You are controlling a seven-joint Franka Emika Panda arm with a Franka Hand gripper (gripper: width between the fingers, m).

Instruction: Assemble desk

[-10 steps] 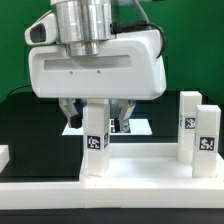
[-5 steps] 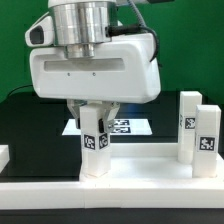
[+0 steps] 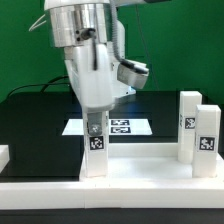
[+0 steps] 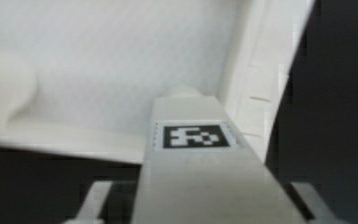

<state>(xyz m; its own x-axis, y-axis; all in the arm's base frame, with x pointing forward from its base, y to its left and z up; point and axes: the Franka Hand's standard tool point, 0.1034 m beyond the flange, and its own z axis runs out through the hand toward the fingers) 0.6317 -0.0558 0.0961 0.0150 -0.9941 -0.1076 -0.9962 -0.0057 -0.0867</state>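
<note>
A: At the near edge, left of centre in the exterior view, one leg (image 3: 95, 148) stands upright on the desk top (image 3: 130, 165). Grasped?

B: Yes, gripper (image 3: 95, 123) is clamped on its upper end. Two more legs (image 3: 197, 134) wait far right, marker board (image 3: 118, 126) behind.

A: Best approach?

B: Prob. keep it vertical, turn w/o side load.

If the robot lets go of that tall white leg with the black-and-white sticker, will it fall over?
Maybe. The tall white square plastic leg with the black-and-white tag is narrow for its height, so a sideways bump could tip it. Its flat sides mean it shouldn't roll. It looks stiff, not bendy, and smooth plastic may be a little slippery under the gripper. Whether it is already fixed into the flat white desk top can't be seen.
</note>
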